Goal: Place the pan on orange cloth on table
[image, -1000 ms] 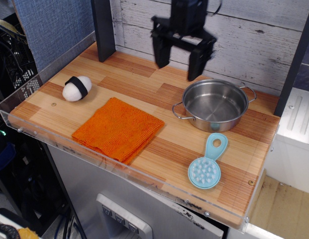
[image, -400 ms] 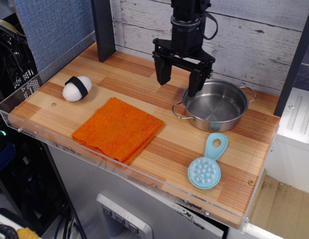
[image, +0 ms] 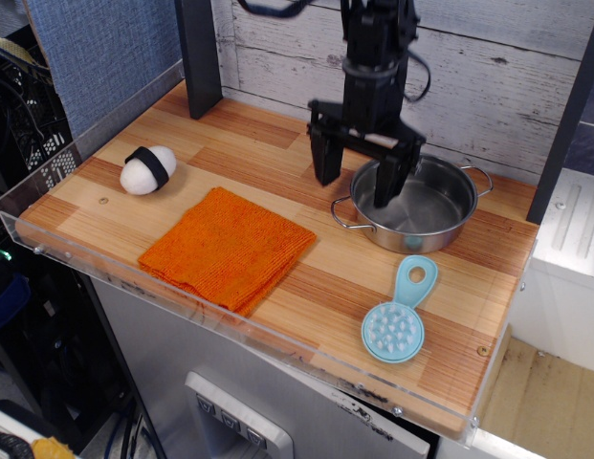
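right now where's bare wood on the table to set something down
Free patches: the back-left table between the rice ball and the hand, and the front strip between the orange cloth and the blue brush. The right rear is crowded: the pan sits there with the open hand straddling its left rim.

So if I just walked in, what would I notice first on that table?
Probably the black gripper coming down with its jaws open over the left rim of the shiny pan, one finger inside it and one outside. Next, the bright orange cloth lying flat near the front edge of the table, apart from the pan. A light-blue brush lies in front of the pan, and a white rice ball with a black band sits at the far left.
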{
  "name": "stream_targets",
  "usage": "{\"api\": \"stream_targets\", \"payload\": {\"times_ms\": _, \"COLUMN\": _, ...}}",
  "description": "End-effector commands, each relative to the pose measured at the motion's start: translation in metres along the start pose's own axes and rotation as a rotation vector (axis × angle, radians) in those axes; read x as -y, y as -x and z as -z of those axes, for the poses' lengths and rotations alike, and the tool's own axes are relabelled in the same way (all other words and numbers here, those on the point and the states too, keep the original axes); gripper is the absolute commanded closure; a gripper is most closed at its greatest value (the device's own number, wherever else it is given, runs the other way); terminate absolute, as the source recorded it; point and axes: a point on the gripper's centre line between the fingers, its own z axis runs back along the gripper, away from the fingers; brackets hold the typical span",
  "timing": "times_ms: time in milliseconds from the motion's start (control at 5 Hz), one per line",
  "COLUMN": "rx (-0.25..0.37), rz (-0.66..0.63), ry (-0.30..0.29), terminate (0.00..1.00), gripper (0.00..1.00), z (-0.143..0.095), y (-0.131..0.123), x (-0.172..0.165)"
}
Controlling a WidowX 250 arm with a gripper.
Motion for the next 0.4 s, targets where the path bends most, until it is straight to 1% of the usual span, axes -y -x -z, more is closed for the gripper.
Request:
{"api": "stream_targets", "payload": {"times_ms": 0, "rx": -0.002, "rz": -0.01, "ry": -0.003, "terminate": 0.0, "gripper": 1.0, "z": 0.01, "y": -0.009, "x": -0.004}}
{"api": "stream_targets", "payload": {"times_ms": 200, "rx": 0.024, "rz": -0.01, "ry": -0.013, "terminate": 0.0, "gripper": 1.0, "z": -0.003, "y": -0.01, "x": -0.007}}
